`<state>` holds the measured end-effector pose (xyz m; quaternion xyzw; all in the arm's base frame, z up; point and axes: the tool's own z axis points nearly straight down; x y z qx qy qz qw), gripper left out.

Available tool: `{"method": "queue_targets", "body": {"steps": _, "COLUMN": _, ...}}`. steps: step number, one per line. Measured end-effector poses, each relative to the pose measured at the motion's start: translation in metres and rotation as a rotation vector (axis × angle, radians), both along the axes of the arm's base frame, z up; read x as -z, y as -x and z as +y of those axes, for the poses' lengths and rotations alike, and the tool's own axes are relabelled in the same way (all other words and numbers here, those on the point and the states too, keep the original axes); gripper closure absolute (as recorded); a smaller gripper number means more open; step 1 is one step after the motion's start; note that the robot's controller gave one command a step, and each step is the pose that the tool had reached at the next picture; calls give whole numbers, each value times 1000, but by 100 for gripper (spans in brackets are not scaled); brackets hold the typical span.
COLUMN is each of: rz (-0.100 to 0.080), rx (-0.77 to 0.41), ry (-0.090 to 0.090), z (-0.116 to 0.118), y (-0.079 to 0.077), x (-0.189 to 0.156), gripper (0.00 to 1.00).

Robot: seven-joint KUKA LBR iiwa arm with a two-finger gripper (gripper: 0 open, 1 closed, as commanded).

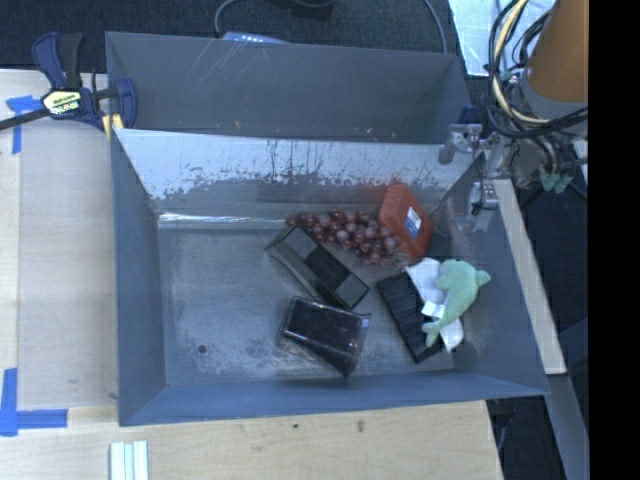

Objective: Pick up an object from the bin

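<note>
- The claw [480,196] hangs at the far right corner of the bin [135,298], close to the right wall and above the sloping side. Its lower end blends into the grey metal behind it, so I cannot tell whether it is released or clenched, and nothing can be seen in its grasp.
- The arm above it is cut off by the top edge, leaving an orange cover [565,38] and a loop of cables [520,78].
- Nearest the claw is an orange-red packet [400,213], tilted against the foot of the back wall just left of and below the claw.
- The soft toy [452,290], green and white, lies over the right end of a black ridged piece [402,313] and hides part of it (what that piece is I cannot say).
- Six things in the bin:
  - one orange-red packet
  - one bunch of dark red grapes [345,230], touching the packet's left side
  - one soft toy
  - three black things: the ridged piece, a flat black slab [318,266] just below the grapes, and a glossy black box [322,330] near the front wall.
- The packet has a pale label, but its writing is too small to read.
</note>
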<state>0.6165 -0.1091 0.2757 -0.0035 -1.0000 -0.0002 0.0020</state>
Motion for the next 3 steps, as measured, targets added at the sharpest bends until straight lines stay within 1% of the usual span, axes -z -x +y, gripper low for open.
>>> {"method": "queue_targets", "body": {"steps": 1, "rz": -26, "rx": -15, "ry": 4, "z": 18, "y": 1, "x": -1, "gripper": 0}}
{"method": "queue_targets", "body": {"steps": 2, "rz": -9, "rx": -110, "ry": 1, "z": 47, "y": 6, "x": 73, "gripper": 0}}
{"method": "queue_targets", "body": {"steps": 3, "rz": -4, "rx": -162, "ry": 1, "z": 59, "y": 6, "x": 89, "gripper": 0}}
